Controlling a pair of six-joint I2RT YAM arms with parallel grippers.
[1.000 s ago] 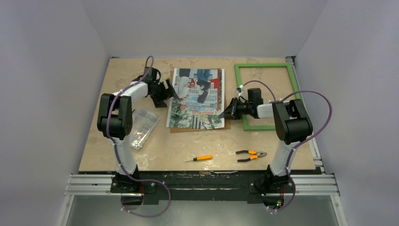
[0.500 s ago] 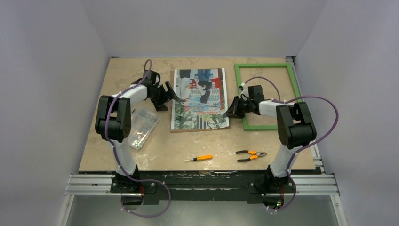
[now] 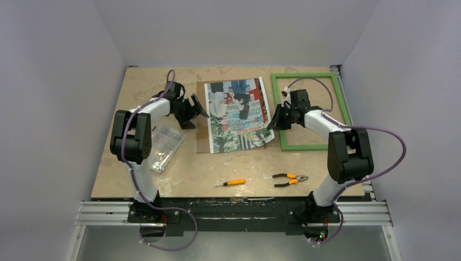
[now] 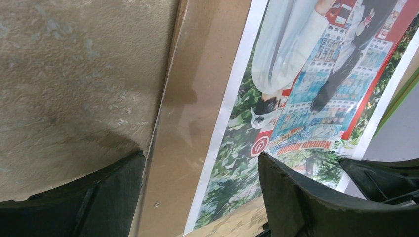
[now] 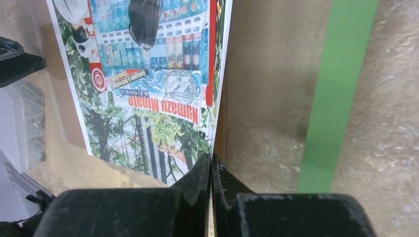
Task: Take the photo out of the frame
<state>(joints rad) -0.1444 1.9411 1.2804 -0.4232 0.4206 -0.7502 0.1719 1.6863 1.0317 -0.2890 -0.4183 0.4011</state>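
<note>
A beige marbled tabletop (image 3: 190, 168) sits inside a booth of plain pale grey walls (image 3: 228, 32), with a metal rail (image 3: 234, 213) along its near edge where both arms are bolted.

The photo (image 3: 239, 114) lies face up at the table's centre back, out of the frame (image 3: 304, 76) and just to its left. It sits skewed on a brown board (image 3: 202, 140), which shows along the photo's left and near sides. The green frame lies flat on the table at the far right.

The right gripper (image 3: 274, 122) has its fingers pressed together, pinching the photo's right edge near its front corner. The left gripper (image 3: 195, 109) is spread wide above the board's left edge and holds nothing.

A clear plastic box (image 3: 163, 144) lies left of the board. An orange-handled screwdriver (image 3: 229, 183) and pliers (image 3: 290, 179) lie near the front.

The right arm covers part of the frame's left side. In the left wrist view the board looks glossy, but whether a clear sheet covers it cannot be told. The box's contents are too small to make out.
</note>
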